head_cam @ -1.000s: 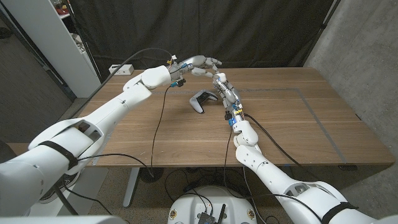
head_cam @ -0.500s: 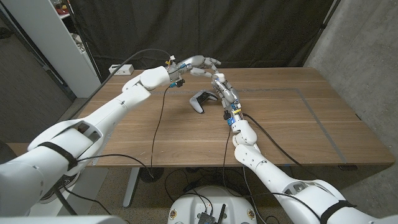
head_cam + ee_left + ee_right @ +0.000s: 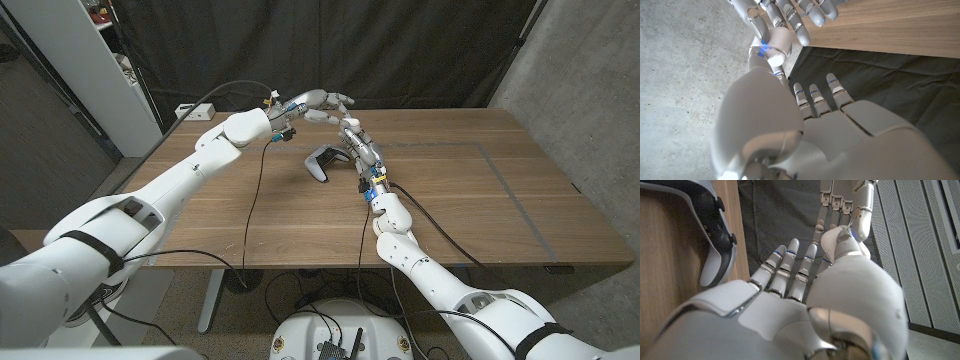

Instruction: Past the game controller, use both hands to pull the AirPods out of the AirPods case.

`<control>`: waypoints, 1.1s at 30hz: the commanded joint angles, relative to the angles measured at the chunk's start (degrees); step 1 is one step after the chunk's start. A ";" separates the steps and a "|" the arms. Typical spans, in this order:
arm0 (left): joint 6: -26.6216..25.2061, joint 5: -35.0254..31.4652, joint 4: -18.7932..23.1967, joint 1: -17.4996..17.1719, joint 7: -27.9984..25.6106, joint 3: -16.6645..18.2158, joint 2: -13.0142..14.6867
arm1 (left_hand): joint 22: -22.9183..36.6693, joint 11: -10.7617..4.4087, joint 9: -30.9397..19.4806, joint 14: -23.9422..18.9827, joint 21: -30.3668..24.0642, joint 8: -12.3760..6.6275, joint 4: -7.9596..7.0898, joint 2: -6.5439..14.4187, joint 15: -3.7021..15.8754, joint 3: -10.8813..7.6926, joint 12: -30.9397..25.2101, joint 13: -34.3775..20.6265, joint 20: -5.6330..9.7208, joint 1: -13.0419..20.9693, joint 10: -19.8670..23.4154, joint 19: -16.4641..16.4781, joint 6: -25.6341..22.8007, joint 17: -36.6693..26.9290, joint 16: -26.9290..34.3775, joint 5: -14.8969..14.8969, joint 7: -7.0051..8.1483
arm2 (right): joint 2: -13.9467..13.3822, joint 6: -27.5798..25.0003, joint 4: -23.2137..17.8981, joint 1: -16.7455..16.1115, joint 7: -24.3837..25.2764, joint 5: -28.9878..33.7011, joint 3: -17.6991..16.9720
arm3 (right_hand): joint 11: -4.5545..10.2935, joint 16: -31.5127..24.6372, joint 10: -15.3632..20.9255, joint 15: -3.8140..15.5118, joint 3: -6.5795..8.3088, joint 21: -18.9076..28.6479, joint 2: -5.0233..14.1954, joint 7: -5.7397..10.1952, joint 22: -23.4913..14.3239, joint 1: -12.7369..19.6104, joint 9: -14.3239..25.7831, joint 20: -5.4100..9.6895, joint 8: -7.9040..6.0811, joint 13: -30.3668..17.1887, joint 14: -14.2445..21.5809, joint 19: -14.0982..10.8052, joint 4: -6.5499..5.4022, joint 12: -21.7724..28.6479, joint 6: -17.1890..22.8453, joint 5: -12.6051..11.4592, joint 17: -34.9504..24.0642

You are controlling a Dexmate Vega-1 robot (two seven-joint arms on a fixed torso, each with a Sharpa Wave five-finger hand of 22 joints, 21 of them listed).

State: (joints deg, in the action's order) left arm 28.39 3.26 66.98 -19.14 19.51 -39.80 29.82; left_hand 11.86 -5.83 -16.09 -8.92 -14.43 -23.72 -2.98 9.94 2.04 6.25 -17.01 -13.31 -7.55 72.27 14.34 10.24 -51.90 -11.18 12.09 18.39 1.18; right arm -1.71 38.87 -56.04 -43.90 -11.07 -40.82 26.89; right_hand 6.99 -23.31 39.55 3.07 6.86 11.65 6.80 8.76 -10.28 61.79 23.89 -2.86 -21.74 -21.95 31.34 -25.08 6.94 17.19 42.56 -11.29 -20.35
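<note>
The black-and-white game controller (image 3: 322, 163) lies on the wooden table (image 3: 470, 190), and its edge also shows in the right wrist view (image 3: 715, 235). Beyond it, both hands meet in the air over the table's far side. My left hand (image 3: 320, 102) reaches in from the left with its fingers (image 3: 815, 95) stretched out. My right hand (image 3: 352, 131) rises under it, fingers (image 3: 790, 262) also straight. Their fingertips touch. At the meeting point sits a white rounded piece (image 3: 776, 42); I cannot tell whether it is the AirPods case or a thumb tip.
Black cables (image 3: 258, 190) trail from both wrists across the table towards its near edge. A dark curtain (image 3: 400, 50) hangs behind the far edge. A small white box (image 3: 185, 110) sits at the far left corner.
</note>
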 commanded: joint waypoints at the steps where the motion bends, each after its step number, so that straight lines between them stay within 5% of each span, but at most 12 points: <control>1: -0.18 0.48 0.65 -0.65 -0.59 0.37 -0.14 | 0.29 0.10 -3.77 -0.62 -0.54 -2.11 -0.26 0.26 2.07 -0.57 0.09 -0.17 0.10 0.32 0.59 0.24 -6.96 -0.09 -0.11 -0.66 1.90 | -0.42 -0.47 -0.75 -0.44 0.03 -0.12 0.06 | -0.35 -0.51 1.30 9.71 -0.11 0.16 -0.03 0.09 -0.08 -0.33 -0.22 -0.23 -0.69 -0.25 1.10 -0.08 0.07 0.67 2.00 -0.28 -0.59; 11: -1.00 0.06 0.81 -0.74 -0.78 0.16 -0.08 | 0.31 0.05 -3.89 -0.60 -0.60 -2.00 -0.29 0.20 1.92 -1.08 0.26 -0.23 0.09 0.30 0.46 0.21 -7.10 -0.09 -0.19 -1.75 1.84 | -0.03 0.68 -0.29 -0.52 0.12 -0.14 -0.17 | 0.61 -1.91 3.81 10.25 1.47 0.26 1.99 0.39 -0.12 2.65 1.40 0.45 -4.14 -1.01 3.11 -0.07 1.15 1.84 7.78 -0.28 -2.02; 33: -3.07 -0.30 1.34 -0.20 0.39 -0.03 1.15 | 0.35 0.86 -5.15 -0.39 -0.75 -2.04 -1.47 0.89 1.72 -2.53 0.61 -0.27 0.15 -1.24 0.32 0.10 -6.66 -0.32 -0.22 -4.13 1.63 | -2.55 -1.74 -2.26 -0.33 0.01 0.84 0.37 | 1.68 -2.37 5.14 10.57 2.55 0.30 2.40 -0.19 -0.19 4.93 3.17 0.86 -5.92 -2.02 4.35 0.20 1.65 2.71 8.99 0.04 -3.08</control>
State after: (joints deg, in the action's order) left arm 26.28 2.82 68.28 -19.76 18.90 -39.69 30.42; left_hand 12.14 -5.20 -16.07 -9.12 -14.87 -23.72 -2.77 10.25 2.25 5.58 -16.64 -13.46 -7.56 70.99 14.32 10.24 -52.81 -11.35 12.08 14.54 0.28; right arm -2.91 38.40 -57.21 -44.34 -10.89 -40.58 26.96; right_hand 8.74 -25.52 44.04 3.32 8.57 11.65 8.73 7.19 -10.27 66.24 23.37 -2.23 -24.21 -23.73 35.07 -24.68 8.76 19.53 49.04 -11.40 -23.26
